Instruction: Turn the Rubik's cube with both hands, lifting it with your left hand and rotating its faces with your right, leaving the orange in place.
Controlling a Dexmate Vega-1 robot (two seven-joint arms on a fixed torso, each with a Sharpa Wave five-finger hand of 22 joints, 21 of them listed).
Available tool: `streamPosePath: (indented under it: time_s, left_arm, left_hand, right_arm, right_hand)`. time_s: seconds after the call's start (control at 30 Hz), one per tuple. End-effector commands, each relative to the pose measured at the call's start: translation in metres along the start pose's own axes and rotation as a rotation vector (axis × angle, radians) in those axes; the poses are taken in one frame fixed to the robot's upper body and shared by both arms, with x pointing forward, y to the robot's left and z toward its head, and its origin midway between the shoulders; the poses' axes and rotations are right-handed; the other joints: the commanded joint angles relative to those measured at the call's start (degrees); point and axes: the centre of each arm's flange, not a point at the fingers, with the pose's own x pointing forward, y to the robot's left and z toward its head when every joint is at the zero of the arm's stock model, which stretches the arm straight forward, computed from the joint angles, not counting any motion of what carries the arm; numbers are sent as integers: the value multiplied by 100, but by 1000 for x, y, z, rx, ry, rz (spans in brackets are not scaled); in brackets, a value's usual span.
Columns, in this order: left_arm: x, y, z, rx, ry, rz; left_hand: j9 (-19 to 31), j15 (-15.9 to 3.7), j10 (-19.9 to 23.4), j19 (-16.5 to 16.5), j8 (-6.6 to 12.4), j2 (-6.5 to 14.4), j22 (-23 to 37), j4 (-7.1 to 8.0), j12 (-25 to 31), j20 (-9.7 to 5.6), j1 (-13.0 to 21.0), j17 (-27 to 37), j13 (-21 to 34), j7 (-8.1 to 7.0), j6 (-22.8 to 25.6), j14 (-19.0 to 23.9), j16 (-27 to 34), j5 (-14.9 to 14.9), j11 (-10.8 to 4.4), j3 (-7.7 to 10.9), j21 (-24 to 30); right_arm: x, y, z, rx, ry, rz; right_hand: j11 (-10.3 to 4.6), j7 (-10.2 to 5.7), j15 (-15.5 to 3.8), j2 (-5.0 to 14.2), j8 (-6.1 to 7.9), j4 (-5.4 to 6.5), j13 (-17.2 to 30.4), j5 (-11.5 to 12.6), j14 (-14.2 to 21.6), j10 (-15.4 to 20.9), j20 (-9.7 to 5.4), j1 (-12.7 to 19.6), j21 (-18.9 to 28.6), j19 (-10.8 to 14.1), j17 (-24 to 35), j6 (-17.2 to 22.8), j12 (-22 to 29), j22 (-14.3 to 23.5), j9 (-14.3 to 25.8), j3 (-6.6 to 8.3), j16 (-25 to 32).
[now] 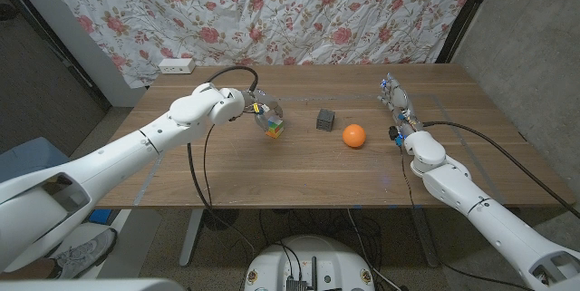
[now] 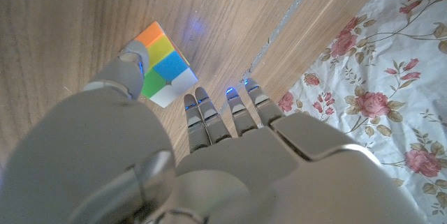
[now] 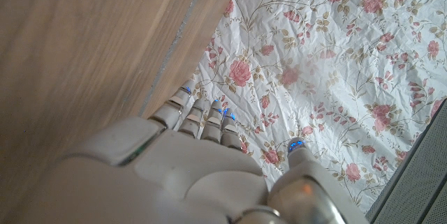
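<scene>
Our left hand is part open around the multicoloured Rubik's cube on the wooden table — the round orange lies beside a dark grey block. Our right hand stands spread, holding nothing.

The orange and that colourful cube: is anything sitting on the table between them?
Yes. In the head view a small dark grey cube stands on the wood between the Rubik's cube, at the left hand, and the orange.

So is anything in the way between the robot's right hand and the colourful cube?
Yes. The orange and a small dark block sit on the table between the right hand and the cube. The left hand is already at the cube.
</scene>
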Motion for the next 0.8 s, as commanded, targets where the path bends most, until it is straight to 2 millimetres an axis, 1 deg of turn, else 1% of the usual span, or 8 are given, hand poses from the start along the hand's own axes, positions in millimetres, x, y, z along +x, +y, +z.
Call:
streamPosePath:
  time_s: [0.03, 0.2, 0.27, 0.53, 0.8]
  left_arm:
    - [1, -6, 1, 3, -8, 41]
    - [3, -7, -1, 1, -8, 55]
    - [3, -7, -1, 2, -10, 63]
    - [4, -7, -1, 1, -18, 83]
    - [3, -7, -1, 4, -29, 102]
  left_hand:
    - [15, -679, 168, 152, 66, 13, 14, -3, 59, -7, 135, 17, 17, 25, 150, 167, 30, 41, -7, -46, 26]
    - [19, -717, 287, 210, 89, 25, 15, -4, 73, -32, 191, 17, 23, 15, 265, 266, 38, 44, -18, -78, 17]
    - [22, -733, 356, 253, 107, 30, 16, -3, 83, -39, 217, 18, 27, 48, 339, 315, 40, 45, -14, -97, 18]
    - [33, -779, 553, 394, 159, 55, 18, 0, 111, -90, 301, 22, 50, 24, 561, 513, 65, 50, -29, -156, 22]
    - [50, -833, 776, 543, 217, 83, 20, 4, 150, -176, 400, 26, 92, 45, 783, 667, 70, 53, -28, -226, 24]
  right_arm:
    - [-2, 4, -1, -1, 4, -7]
    - [-2, 4, -1, 0, 5, -10]
    - [-2, 4, 0, -2, 5, -12]
    - [-2, 4, 0, -1, 5, -16]
    - [-1, 4, -1, 0, 6, -15]
  right_hand:
    - [5, -14, 15, 158, 36, 32, -1, 39, 61, 48, 21, -10, 40, 52, 11, 42, 16, 13, 5, 9, 17]
    - [5, -19, 15, 161, 37, 32, 0, 41, 63, 54, 19, -6, 39, 51, 7, 46, 17, 13, 6, 12, 15]
    - [6, -16, 10, 159, 36, 34, 0, 40, 60, 55, 18, -8, 40, 54, 8, 46, 18, 13, 6, 10, 15]
    - [4, -22, 11, 165, 37, 36, 0, 42, 62, 60, 20, -4, 40, 57, 6, 52, 17, 13, 6, 14, 14]
    - [3, -25, 9, 169, 38, 36, 1, 44, 69, 62, 22, 1, 40, 61, 3, 57, 17, 13, 6, 17, 15]
